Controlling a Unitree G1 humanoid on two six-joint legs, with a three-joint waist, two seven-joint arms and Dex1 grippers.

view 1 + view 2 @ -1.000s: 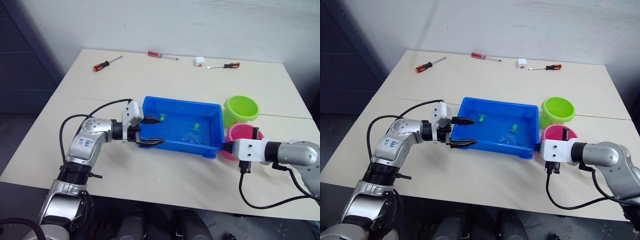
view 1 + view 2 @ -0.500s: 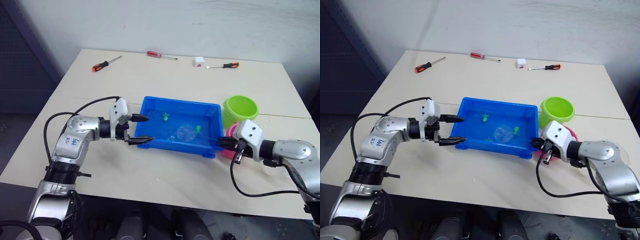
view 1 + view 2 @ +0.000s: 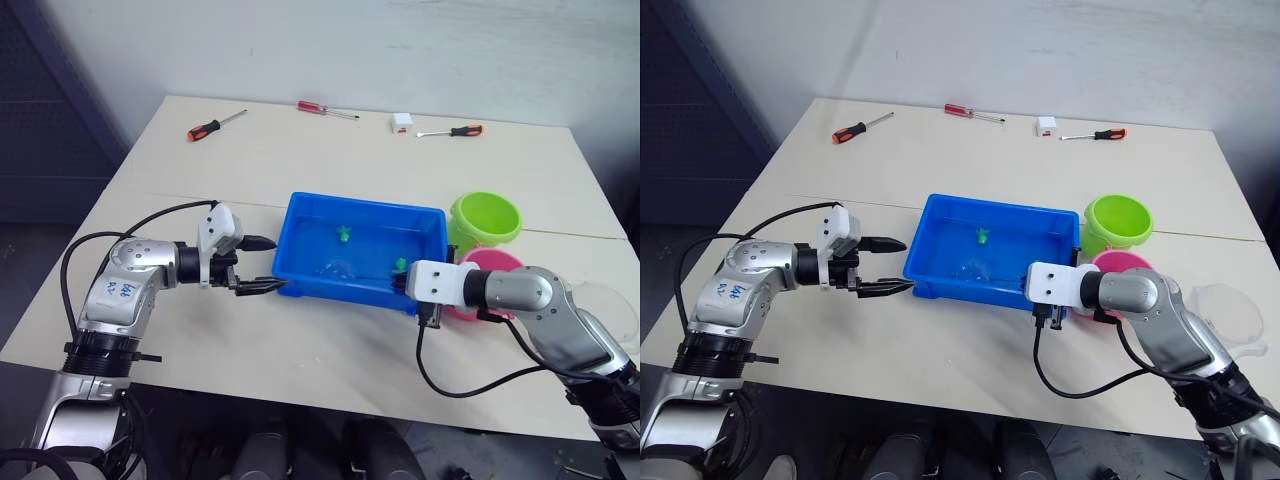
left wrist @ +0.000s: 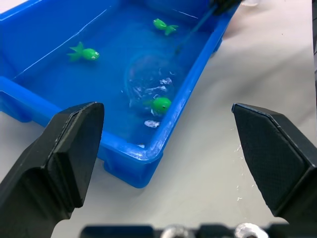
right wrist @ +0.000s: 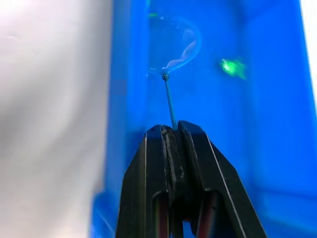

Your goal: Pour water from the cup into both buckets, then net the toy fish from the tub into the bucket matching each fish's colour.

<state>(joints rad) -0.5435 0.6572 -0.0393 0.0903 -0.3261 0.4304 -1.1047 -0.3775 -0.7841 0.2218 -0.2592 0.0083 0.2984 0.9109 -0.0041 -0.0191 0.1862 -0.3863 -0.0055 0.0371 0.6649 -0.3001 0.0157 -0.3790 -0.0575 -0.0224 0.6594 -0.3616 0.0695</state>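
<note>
Right claw (image 5: 171,130) clamped on net (image 5: 174,43) handle, hoop ahead in tub (image 3: 300,215), left claw (image 3: 262,264) open, empty

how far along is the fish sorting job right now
Only green fish show in the tub, three of them, so the pink ones look cleared. In hand: the right claw is shut on the net, its hoop dipped in the tub. Left: netting those three into the green bucket. The left claw waits open beside the tub.
</note>
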